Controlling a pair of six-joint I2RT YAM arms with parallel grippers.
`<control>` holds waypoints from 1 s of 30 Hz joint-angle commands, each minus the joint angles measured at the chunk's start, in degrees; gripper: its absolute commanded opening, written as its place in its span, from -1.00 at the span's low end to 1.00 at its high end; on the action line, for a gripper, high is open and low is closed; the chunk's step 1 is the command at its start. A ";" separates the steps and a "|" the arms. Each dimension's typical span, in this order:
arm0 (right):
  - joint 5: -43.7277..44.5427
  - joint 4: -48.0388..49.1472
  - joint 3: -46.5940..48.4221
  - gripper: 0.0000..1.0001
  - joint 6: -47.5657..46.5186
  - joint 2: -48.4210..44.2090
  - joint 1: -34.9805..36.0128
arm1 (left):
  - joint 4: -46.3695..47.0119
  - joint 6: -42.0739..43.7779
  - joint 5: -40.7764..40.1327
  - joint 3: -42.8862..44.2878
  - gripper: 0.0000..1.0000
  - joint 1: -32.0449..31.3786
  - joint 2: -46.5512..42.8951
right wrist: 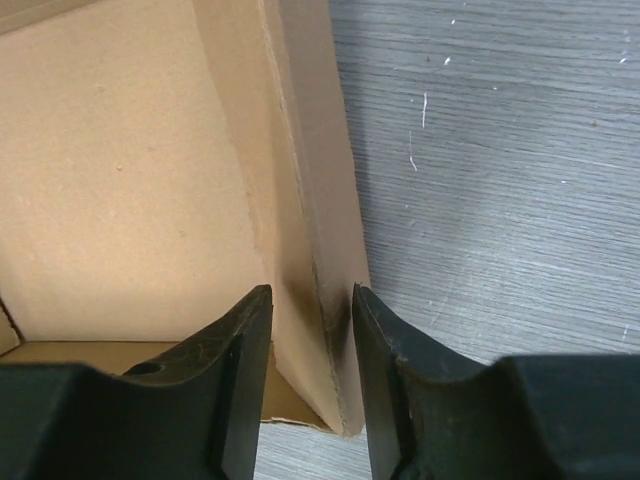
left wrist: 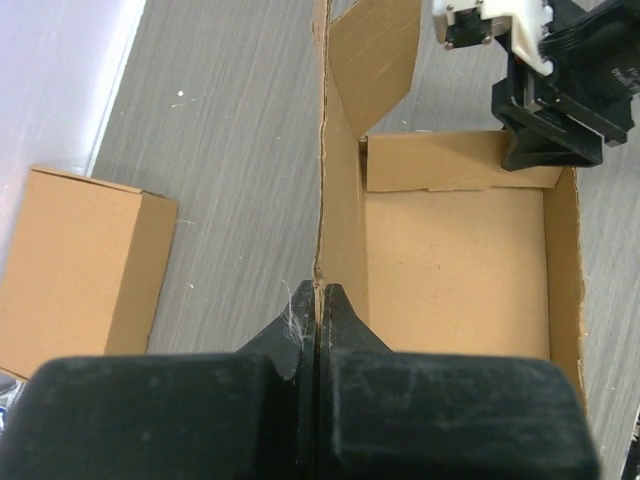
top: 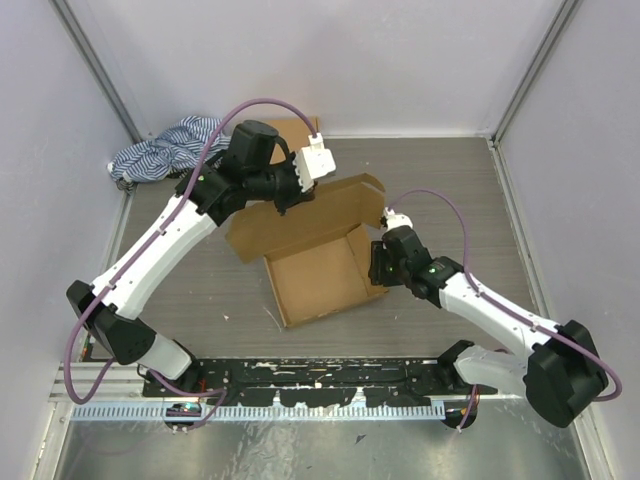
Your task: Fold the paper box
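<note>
Grey wood-grain bench (top: 450, 190), white walls round it. Cardboard box (top: 320, 275) sits open mid-bench, just beyond the arm bases, w/ its big lid flap (top: 310, 215) raised off the far side. Left gripper (left wrist: 318, 300) is at the box's far-left side, clamped on the flap's thin edge, fingers together w/ only card between them. Right gripper (right wrist: 310, 310) straddles the box's right wall, one finger inside and one outside. Its jaws are apart w/ the wall filling most of the gap; can't tell if the pads actually press it. Beyond the box, by the far wall, stands a 2nd, closed carton (left wrist: 80, 270), partly hidden behind the left arm in the top view. Far-left of the box, a striped blue-white cloth (top: 165, 148) lies bunched in the corner.
</note>
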 commanded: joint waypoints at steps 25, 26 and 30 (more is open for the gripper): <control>14.38 -0.06 0.68 -0.97 8.89 1.35 7.71 | 3.68 -10.20 -17.14 2.48 -0.96 -1.61 3.61; 14.16 -0.52 0.37 -0.97 9.52 0.78 7.75 | 4.05 -11.17 -18.73 2.72 -0.97 -1.58 4.17; 14.04 -1.02 -1.32 -0.97 11.79 -0.27 8.37 | 3.74 -15.74 -24.87 4.68 -0.98 -1.68 6.24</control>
